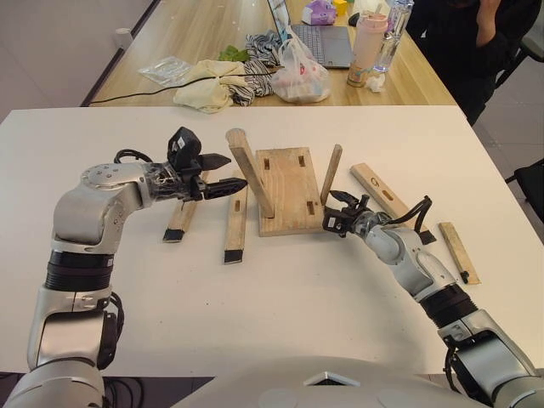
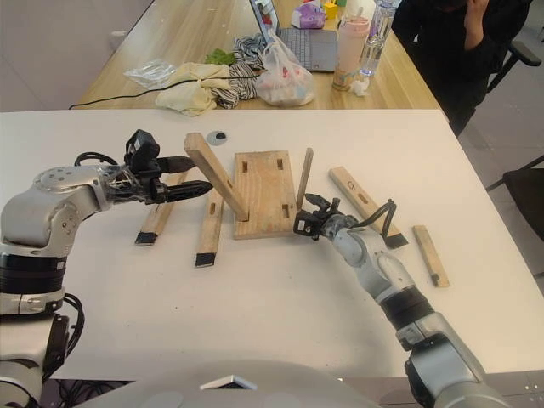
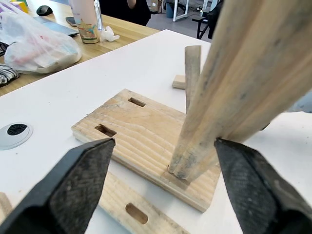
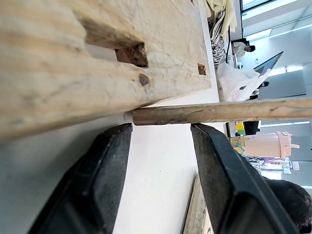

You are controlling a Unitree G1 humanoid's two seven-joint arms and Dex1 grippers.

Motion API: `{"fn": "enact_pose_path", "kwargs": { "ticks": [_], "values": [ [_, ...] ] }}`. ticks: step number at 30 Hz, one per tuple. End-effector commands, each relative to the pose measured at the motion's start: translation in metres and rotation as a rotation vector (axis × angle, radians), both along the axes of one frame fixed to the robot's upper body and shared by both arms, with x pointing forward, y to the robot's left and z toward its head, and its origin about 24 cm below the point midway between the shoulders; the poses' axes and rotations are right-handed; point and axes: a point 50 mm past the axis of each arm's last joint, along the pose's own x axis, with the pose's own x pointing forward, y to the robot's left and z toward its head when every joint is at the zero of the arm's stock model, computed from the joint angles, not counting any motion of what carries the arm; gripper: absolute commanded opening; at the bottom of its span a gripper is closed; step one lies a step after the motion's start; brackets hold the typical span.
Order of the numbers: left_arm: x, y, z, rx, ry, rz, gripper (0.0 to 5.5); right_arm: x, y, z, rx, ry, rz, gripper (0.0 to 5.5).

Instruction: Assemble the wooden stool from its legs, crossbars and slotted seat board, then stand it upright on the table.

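Pale wooden slotted seat board (image 1: 289, 183) lies flat about the middle of the white worktop (image 1: 280, 297), and one leg stands in one of its slots. The thick square wooden leg (image 1: 252, 174) sits in the slot at the board's near left corner. Its long axis is not upright: it rises and leans away toward the worktop's far left corner.

The left gripper (image 1: 229, 171) is just beside this leg, on the side of the worktop's left edge and about half way up the leg. Its fingers (image 3: 83, 190) are wide open and hold nothing. In the left wrist view the leg stands ahead of the gap, not yet between them.

The thinner pale wooden leg (image 1: 331, 174) stands at the board's near right corner. The right gripper (image 1: 330, 212) is at its foot, fingers also open and empty.

I judge that the left arm is the nearer one for the thick leg. It would need to go forward along its own line until the leg is between the fingers, and then bring the leg upright.
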Motion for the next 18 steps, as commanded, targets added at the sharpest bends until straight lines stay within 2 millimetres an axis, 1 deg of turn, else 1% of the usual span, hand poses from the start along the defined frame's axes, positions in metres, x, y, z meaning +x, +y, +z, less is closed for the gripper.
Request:
{"fn": "enact_pose_path", "kwargs": {
  "ticks": [1,5,7,10,12,14,16,17,18],
  "values": [
    [0.0,-0.001,0.0,-0.01,-0.006,0.015,3.77,0.006,-0.009,0.004,-0.048,-0.037,-0.03,2.21],
    [-0.001,-0.001,-0.003,-0.02,-0.002,0.024,3.77,0.016,-0.024,0.016,-0.094,-0.129,-0.072,2.21],
    [-0.002,0.0,-0.005,-0.026,0.001,0.032,3.77,0.022,-0.027,0.025,-0.082,-0.169,-0.096,2.21],
    [-0.001,-0.002,-0.006,-0.033,0.002,0.034,3.77,0.026,-0.025,0.028,-0.078,-0.199,-0.095,2.21],
    [-0.001,-0.003,-0.007,-0.041,0.003,0.034,3.77,0.028,-0.021,0.022,-0.074,-0.178,-0.093,2.21],
    [0.0,-0.004,-0.007,-0.043,0.003,0.03,3.77,0.032,-0.02,0.017,0.168,-0.039,-0.241,2.21],
    [0.001,-0.005,-0.007,-0.043,0.002,0.027,3.77,0.037,-0.023,0.016,0.479,0.098,-0.4,2.21],
    [0.001,-0.005,-0.008,-0.042,0.002,0.027,3.77,0.04,-0.024,0.018,0.631,0.147,-0.454,2.21],
    [0.001,-0.004,-0.008,-0.042,0.002,0.028,3.77,0.042,-0.024,0.02,0.745,0.182,-0.477,2.21]
  ]
}}
